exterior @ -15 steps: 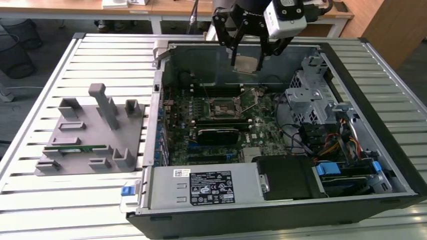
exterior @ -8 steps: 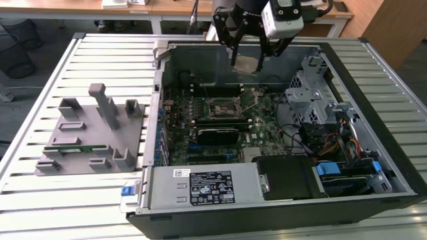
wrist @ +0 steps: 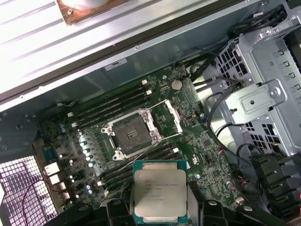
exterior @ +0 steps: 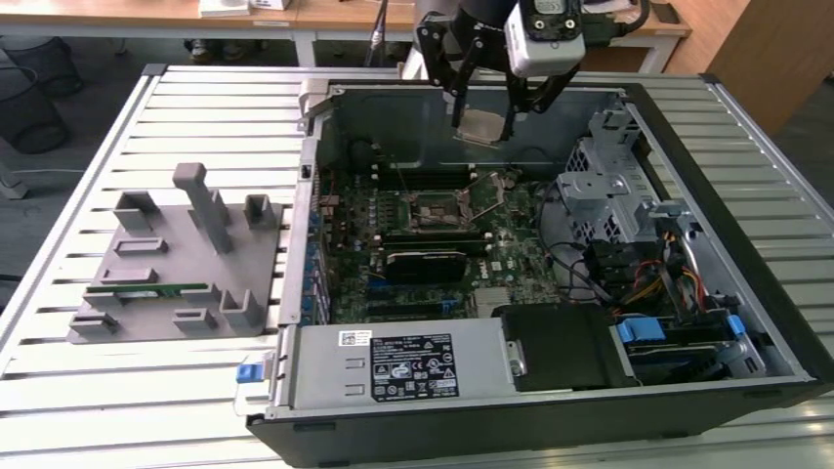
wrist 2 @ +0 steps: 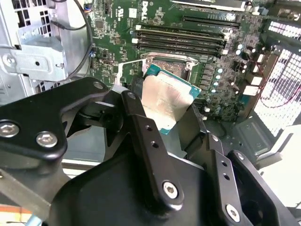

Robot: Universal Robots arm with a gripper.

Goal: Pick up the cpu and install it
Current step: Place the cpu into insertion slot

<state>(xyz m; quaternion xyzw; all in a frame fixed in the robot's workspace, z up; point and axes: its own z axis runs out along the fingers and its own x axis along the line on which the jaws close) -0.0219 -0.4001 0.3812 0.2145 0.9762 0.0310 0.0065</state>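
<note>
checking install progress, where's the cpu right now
The cpu is in the gripper, raised over the open computer case near the top of the exterior view, above the motherboard and not in its empty socket.

There was one cpu (wrist: pixel 160 193), one gripper (exterior: pixel 482 117), one computer case (exterior: pixel 404 127), one empty socket (wrist: pixel 131 135), one grey holder (exterior: pixel 170 264) and one memory stick (exterior: pixel 146 290).

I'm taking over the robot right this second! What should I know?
Hand: shut on the cpu, gripping its edges, metal top showing.
Where: the cpu hangs in the air over the open computer case, above the motherboard and touching nothing else.
Socket: empty, with its retaining frame flipped open.
Done: cpu picked up.
Left: cpu not yet seated in the socket.
</note>
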